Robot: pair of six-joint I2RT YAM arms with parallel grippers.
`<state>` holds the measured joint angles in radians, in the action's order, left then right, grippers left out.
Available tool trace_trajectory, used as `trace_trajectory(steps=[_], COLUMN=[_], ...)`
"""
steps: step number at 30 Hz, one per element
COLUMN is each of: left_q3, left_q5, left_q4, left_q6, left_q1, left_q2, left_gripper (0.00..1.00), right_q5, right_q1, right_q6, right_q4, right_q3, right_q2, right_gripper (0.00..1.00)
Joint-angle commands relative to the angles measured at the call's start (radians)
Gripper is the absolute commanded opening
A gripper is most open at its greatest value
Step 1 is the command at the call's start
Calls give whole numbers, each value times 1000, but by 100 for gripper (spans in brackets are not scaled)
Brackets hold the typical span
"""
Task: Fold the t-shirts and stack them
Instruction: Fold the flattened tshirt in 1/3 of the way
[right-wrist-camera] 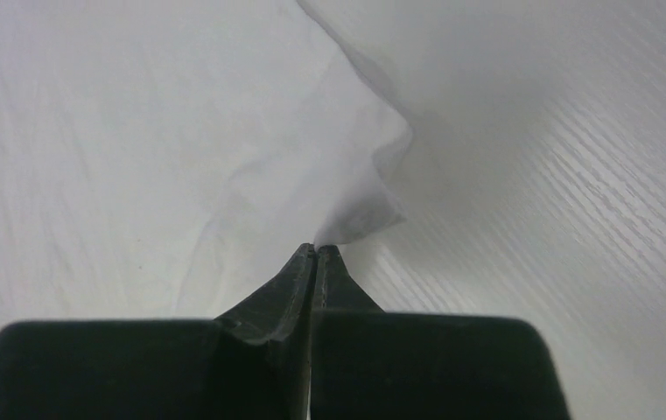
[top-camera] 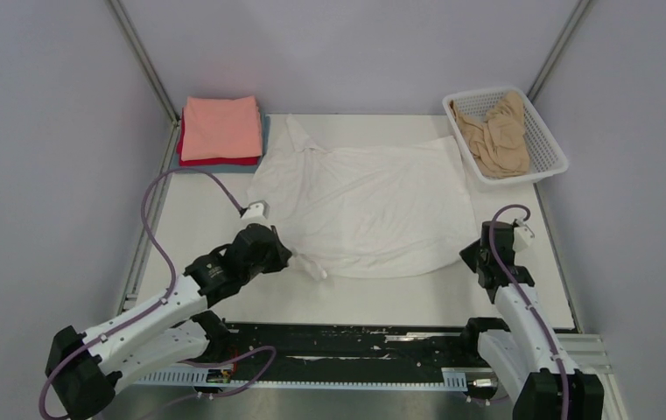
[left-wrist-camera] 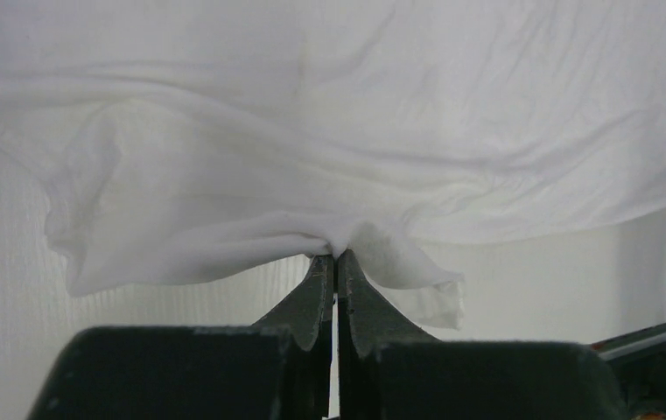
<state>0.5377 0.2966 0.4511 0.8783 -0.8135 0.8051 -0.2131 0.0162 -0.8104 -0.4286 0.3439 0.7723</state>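
A white t-shirt lies spread on the table's middle. My left gripper is shut on its near left edge; the left wrist view shows the white t-shirt bunched at the gripper. My right gripper is shut on the near right corner, where the white t-shirt is pinched at the gripper. A folded stack stands at the back left: salmon-pink t-shirt on top, red t-shirt under it, grey-blue t-shirt at the bottom. A tan t-shirt lies crumpled in the basket.
A white mesh basket stands at the back right corner. The table has a black rail along its near edge. Grey walls and metal posts enclose the back and sides.
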Motion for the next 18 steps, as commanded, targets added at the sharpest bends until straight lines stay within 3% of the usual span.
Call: trace_trajectory(steps=[1, 8, 18], left_q3=[73, 168, 245], left_q5=[-25, -15, -45], left_q4=[-145, -209, -370], left_q6=[-84, -164, -301], left_q1=[92, 242, 356], left_q2=[56, 194, 352], left_gripper=[0, 0, 0], right_q5=[37, 61, 52], right_q1=[4, 4, 2], right_q6=[55, 51, 39], right_q4=[125, 248, 354], right_q3=[119, 230, 350], right_q2=[88, 285, 486], right_gripper=[0, 0, 0])
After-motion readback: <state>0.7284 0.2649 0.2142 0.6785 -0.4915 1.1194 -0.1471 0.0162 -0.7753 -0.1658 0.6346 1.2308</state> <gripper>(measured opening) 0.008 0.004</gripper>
